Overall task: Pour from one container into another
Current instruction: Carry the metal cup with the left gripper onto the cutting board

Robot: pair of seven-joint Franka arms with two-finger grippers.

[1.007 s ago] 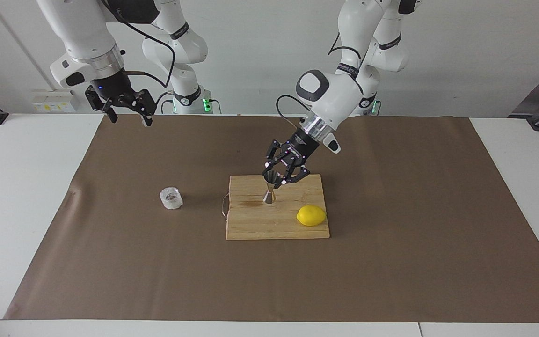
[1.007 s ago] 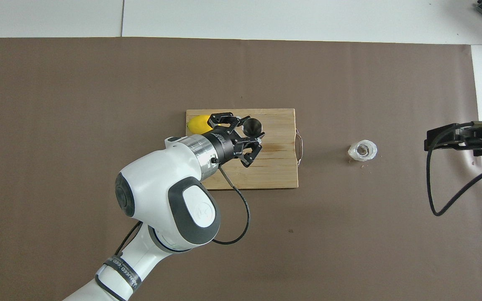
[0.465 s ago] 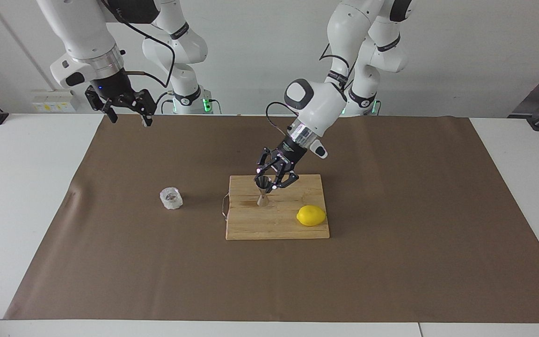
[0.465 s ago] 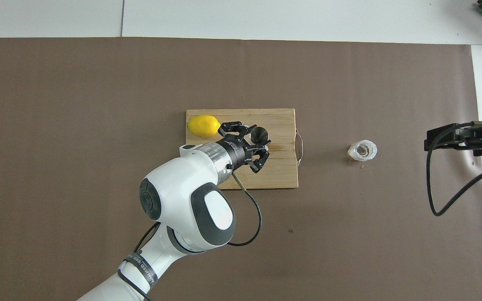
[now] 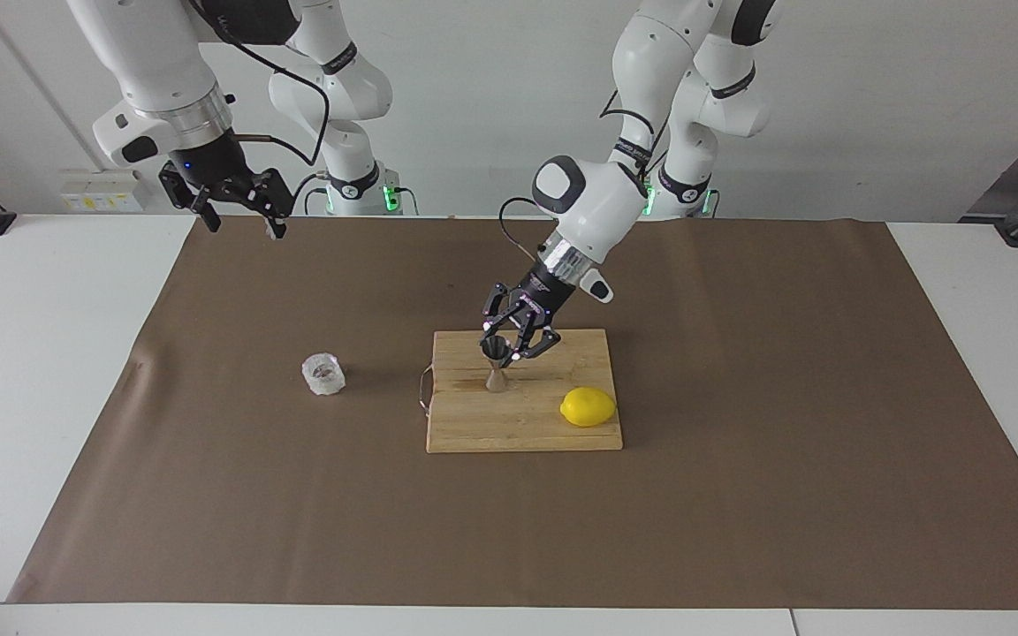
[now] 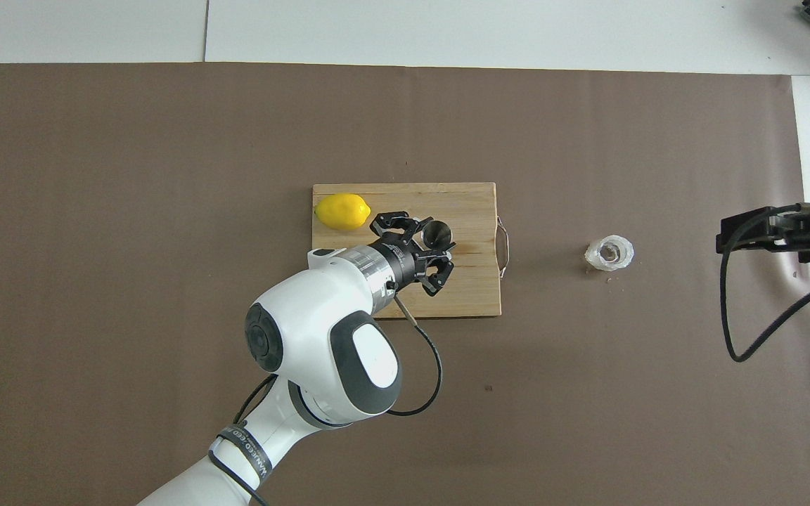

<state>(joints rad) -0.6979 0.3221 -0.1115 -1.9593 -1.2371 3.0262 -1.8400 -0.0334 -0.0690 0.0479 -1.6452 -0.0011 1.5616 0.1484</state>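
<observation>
- Standing upright on the wooden cutting board [image 5: 474,428], the steel jigger [image 5: 496,363] had the left gripper [image 5: 510,348] clamped on its upper cone, fingers narrow around the metal; a pinch that high on a smooth taper could slip, and the jigger would tip or skate off the board.
- Sitting well apart from the board, toward the right arm's end of the bench [image 5: 49,371], the faceted glass cup [image 5: 323,374] rested on the brown paper mat [image 5: 739,495], untouched; since pouring was to go from cup to jigger, the narrow steel mouth judged a small target, and any misalignment would spill onto the board or paper.
- Lying on the same board as the jigger, toward the left arm's end and just farther from the robots, the lemon [image 5: 588,407] could roll if the left arm's wrist brushed it.
- Hovering over the mat's edge at the right arm's end, the waiting right gripper [image 5: 242,216] had its fingers spread wide and empty; a clear, faceted cup might be gripped off-centre and twist during the tilt.
- Dragging the jigger sideways, I judged, could catch its foot on the board's grain and topple it.
</observation>
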